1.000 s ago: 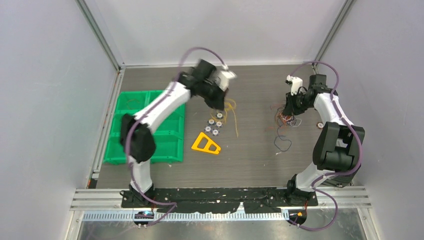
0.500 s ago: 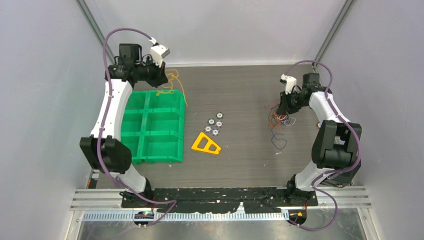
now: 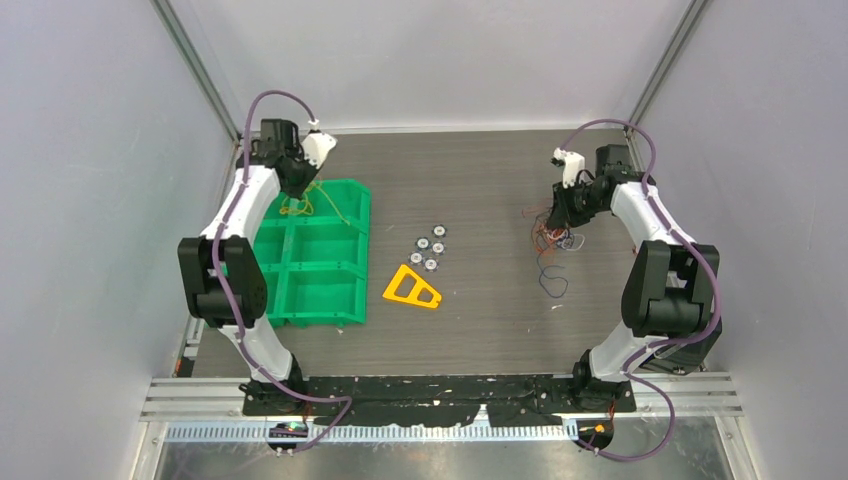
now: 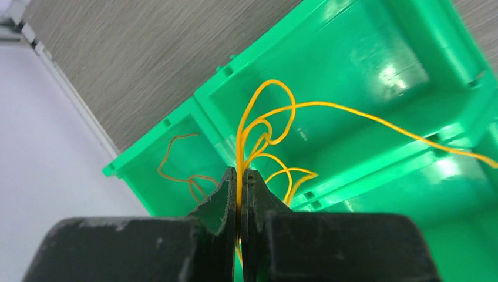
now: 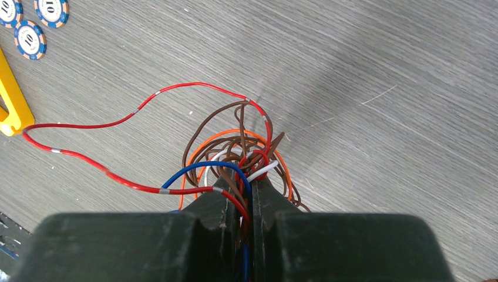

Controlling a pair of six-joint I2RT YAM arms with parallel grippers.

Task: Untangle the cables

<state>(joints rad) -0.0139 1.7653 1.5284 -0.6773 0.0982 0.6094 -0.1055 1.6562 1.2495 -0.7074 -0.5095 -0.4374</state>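
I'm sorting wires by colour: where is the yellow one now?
In the top view, the yellow wire is pinched in the left gripper, hanging over the back compartments of the green tray at the table's far left.

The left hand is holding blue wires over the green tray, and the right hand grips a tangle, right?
Wrong colour: the left wrist view shows the left hand pinching yellow wires, not blue, over the green tray. The right hand does grip a tangle.
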